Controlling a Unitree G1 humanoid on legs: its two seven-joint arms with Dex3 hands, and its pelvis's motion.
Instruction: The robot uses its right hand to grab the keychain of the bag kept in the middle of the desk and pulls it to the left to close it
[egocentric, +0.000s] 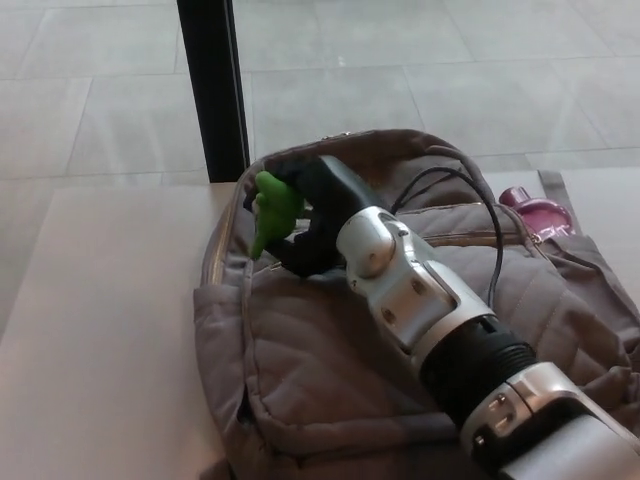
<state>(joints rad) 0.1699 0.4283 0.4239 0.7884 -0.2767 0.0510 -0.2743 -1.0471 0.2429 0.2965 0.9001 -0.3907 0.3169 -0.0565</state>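
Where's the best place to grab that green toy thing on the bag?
Probably round the middle of the bright green keychain figure, coming from the right along the top of the grey quilted backpack. It stands clear of the fabric, as the right robot hand grips it.

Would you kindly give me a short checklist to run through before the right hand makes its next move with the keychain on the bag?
1. Grip: the right hand is shut on the green keychain: ok.
2. Zip fully closed: the hand and forearm hide the opening of the bag: cannot tell.
3. Room to the left: nothing stands on the desk beside the bag: ok.
4. Snag risk: the black cable arcs over the bag's top by the forearm: cannot tell.
5. The left hand steadying the bag: not in view, so cannot tell.
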